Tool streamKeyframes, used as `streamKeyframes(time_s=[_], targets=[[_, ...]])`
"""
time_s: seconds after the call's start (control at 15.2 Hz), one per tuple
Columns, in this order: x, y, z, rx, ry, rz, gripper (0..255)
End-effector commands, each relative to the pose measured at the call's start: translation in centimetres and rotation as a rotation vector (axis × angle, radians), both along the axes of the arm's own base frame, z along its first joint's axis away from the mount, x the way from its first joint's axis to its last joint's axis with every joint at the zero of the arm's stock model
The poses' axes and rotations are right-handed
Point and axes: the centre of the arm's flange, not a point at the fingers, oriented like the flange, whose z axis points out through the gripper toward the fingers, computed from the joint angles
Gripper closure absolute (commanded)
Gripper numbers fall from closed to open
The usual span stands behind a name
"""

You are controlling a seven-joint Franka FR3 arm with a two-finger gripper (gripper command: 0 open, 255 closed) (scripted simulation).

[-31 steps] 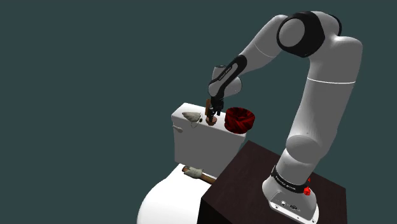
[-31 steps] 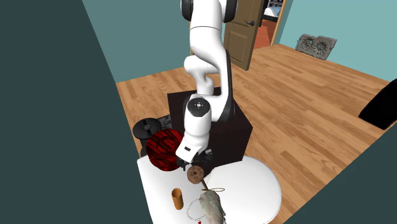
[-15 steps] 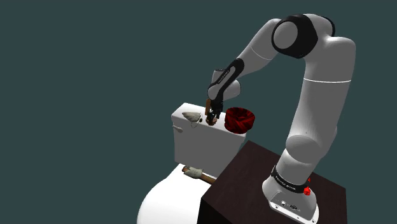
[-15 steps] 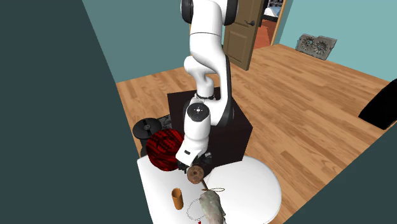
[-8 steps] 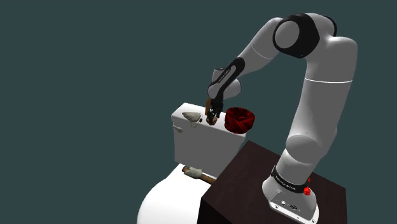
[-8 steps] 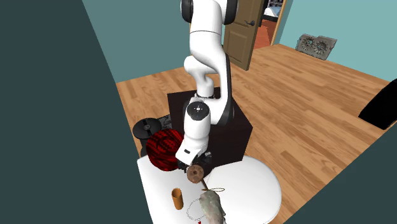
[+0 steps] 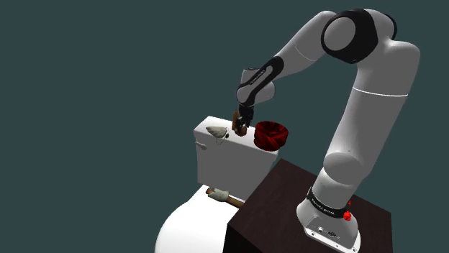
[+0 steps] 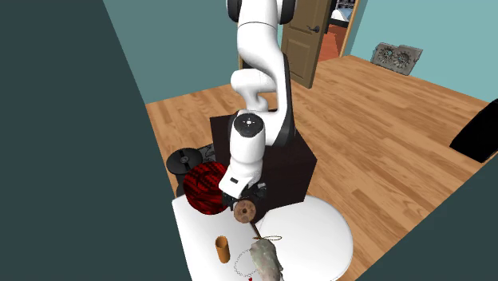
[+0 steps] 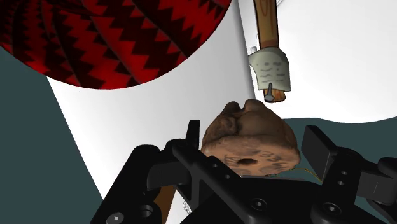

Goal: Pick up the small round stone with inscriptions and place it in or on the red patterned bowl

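Observation:
The small round brown stone (image 9: pixel 252 141), with a hole and faint marks on its face, sits clasped between my black fingers (image 9: pixel 320 147). My gripper (image 8: pixel 239 201) is shut on the stone (image 8: pixel 243 210) and holds it just above the white tank top (image 8: pixel 199 235). The red bowl (image 8: pixel 207 187) with a black zigzag pattern stands close beside the gripper, towards the stand. In the shoulder view the gripper (image 7: pixel 242 129) hangs over the tank, with the red bowl (image 7: pixel 271 134) to its right. In the wrist view the bowl (image 9: pixel 114 38) lies just beyond the fingers.
On the white tank (image 7: pixel 216 162) stand a brown cylinder (image 8: pixel 223 248), a grey rock-like object (image 8: pixel 263 262) and a thin chain (image 8: pixel 271 237). A wooden-handled tool (image 7: pixel 223 195) lies on the white rounded lid below. The dark stand (image 7: pixel 288 208) is behind the tank.
The arm has risen and the stone has come up a little off the white tank top, still in the gripper. The bowl and the other objects have stayed put.

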Motion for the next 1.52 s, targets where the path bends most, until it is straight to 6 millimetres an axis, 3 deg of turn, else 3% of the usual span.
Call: streamKeyframes(time_s=[0.0, 1.45], targets=[[0.0, 0.0, 1.0, 0.000, 0.000, 0.000, 255], [0.0, 0.0, 12.5, 0.000, 0.000, 0.000, 255]])
